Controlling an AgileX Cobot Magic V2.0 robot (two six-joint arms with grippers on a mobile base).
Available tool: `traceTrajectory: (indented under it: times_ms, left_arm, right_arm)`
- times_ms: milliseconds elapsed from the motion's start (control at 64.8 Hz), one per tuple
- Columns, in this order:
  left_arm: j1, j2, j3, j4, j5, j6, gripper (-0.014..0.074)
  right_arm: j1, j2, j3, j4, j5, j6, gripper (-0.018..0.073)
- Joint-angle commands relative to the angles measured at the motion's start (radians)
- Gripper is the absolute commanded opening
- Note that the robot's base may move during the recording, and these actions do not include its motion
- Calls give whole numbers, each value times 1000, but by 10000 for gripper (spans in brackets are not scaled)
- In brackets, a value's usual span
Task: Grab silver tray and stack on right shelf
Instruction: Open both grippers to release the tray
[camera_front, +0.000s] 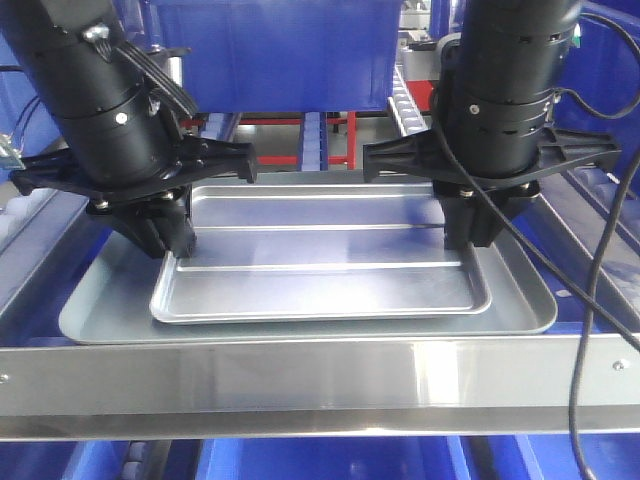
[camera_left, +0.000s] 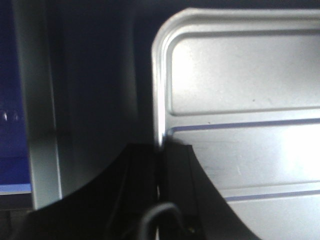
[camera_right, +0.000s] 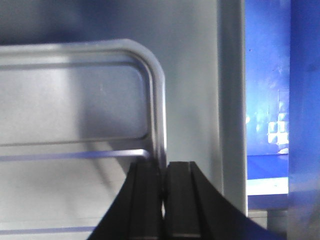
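Note:
The silver tray (camera_front: 320, 270), shiny with two long ridges, lies level inside a larger dull grey tray (camera_front: 105, 305), just behind the shelf's broad steel front bar (camera_front: 320, 385). My left gripper (camera_front: 172, 240) is shut on the silver tray's left rim. In the left wrist view the silver tray's (camera_left: 240, 100) rim runs between the black fingers of my left gripper (camera_left: 162, 147). My right gripper (camera_front: 470, 238) is shut on the right rim. In the right wrist view my right gripper (camera_right: 163, 167) pinches the silver tray's (camera_right: 75, 100) edge. Whether the silver tray touches the grey one cannot be told.
A blue bin (camera_front: 290, 50) hangs close behind the trays. A sloping rail with white rollers (camera_front: 405, 100) runs at the back right. Blue bins (camera_front: 330, 460) sit below the front bar. A black cable (camera_front: 590, 300) dangles from the right arm.

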Motion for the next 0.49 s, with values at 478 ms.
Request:
traceTrajectory:
  times_ms: [478]
  left_arm:
    - [6, -43, -31, 76, 21, 30, -97]
  right_arm:
    - [6, -50, -46, -2, -87, -1, 367]
